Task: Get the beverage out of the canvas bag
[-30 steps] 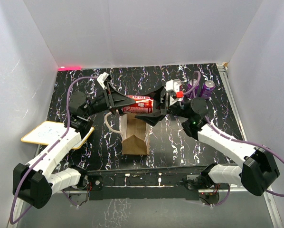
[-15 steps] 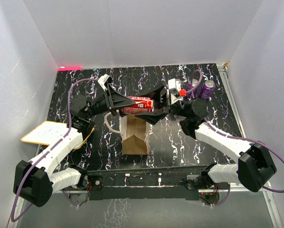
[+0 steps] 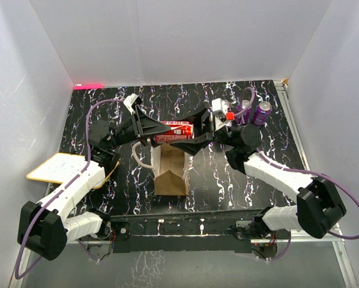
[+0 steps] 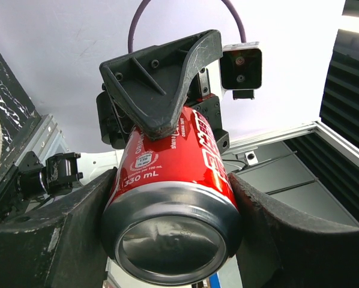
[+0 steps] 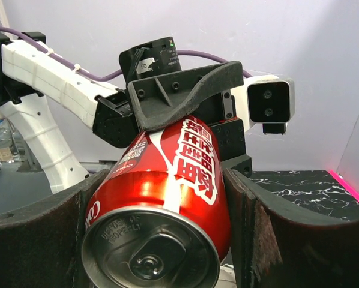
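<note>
The left claw [image 3: 157, 133] and right claw [image 3: 195, 135] each pinched one end of the glossy red can [image 3: 174, 131], level above the tan canvas bag [image 3: 170, 174].

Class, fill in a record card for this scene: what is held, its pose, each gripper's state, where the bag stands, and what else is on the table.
held item: red soda can
pose: on its side, in the air above the canvas bag
left gripper: shut on the can's base end
right gripper: shut on the can's tab end
bag: upright on the table, near the middle
also there: two purple cans at far right; white board at the left edge
</note>
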